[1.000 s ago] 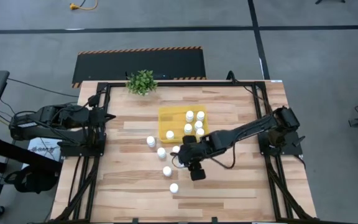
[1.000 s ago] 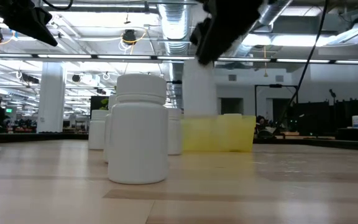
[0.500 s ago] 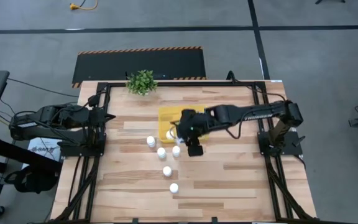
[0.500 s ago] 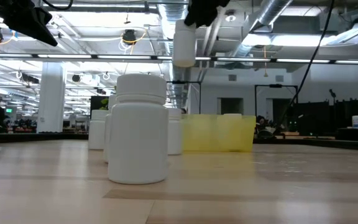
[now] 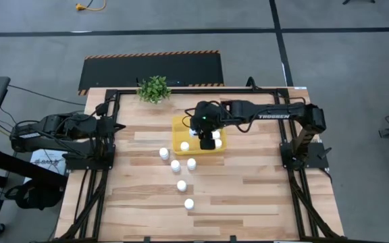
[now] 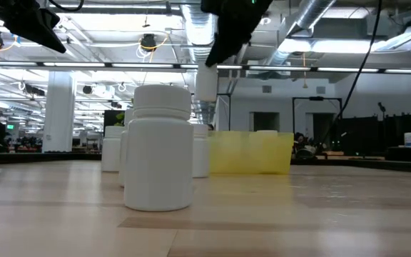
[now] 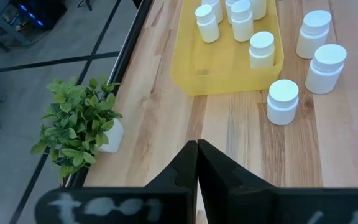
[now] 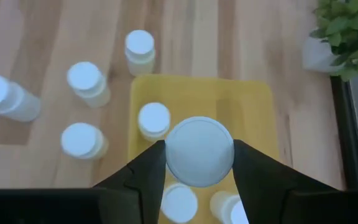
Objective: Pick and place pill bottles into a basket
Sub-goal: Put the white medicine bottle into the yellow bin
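Note:
My right gripper point(image 8: 199, 163) hangs over the yellow basket point(image 5: 181, 125), shut on a white pill bottle point(image 8: 199, 152) that is held above it point(image 6: 207, 82). Several more bottles stand upright in the basket, one of them point(image 8: 153, 120) just beyond the held one. Several others stand on the wood in front of the basket's near left corner point(image 5: 175, 164). My left gripper point(image 7: 196, 146) is shut and empty, drawn back at the table's left side point(image 5: 117, 126). My right gripper pinches the bottle's upper part point(image 8: 169, 155) between its two fingers point(image 8: 145, 174), one on each side of the round cap. The fingers come slanting down from above. The bottle hangs below them, about upright, lifted clear above the basket.
A small green plant point(image 5: 154, 88) stands at the table's far edge, left of the basket. One bottle point(image 6: 161, 146) stands close to the near edge. Black frame rails point(image 5: 100, 169) run along the table's left and right sides. Bare wood lies right of the basket.
My right gripper has carried the bottle from the middle of the table toward the far edge and upward, until it hangs over the basket. The bottle has stayed lifted and about upright. The grip has not changed.

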You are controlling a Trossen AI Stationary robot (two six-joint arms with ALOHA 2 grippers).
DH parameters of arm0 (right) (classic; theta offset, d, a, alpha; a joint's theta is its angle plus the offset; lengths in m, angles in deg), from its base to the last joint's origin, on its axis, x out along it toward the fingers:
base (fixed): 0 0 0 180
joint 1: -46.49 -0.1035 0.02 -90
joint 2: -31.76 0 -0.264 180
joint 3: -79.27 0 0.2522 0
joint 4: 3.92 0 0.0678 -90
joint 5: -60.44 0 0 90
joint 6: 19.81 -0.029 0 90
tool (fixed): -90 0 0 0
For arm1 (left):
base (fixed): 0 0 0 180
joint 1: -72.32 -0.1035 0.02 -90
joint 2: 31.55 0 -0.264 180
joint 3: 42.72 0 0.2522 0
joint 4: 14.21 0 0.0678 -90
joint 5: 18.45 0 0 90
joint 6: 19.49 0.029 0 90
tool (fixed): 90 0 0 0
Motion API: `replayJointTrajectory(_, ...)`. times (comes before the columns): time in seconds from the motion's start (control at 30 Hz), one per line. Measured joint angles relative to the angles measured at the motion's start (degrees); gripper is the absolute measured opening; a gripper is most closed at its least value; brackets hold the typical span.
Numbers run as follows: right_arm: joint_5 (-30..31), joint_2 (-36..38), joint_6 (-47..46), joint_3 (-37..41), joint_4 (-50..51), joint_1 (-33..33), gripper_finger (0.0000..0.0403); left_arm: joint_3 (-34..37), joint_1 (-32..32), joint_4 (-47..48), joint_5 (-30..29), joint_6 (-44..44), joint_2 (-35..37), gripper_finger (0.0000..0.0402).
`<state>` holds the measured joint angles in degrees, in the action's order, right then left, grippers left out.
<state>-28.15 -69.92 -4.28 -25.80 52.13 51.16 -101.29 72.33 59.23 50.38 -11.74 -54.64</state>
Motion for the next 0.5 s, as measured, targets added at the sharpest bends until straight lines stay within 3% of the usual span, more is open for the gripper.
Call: replayJointTrajectory(0.5,-2.1,-1.9,-0.5,11.8,-11.5,1.7,0.0157,0.0,0.0,0.0,0.0,0.0,0.0,0.0)
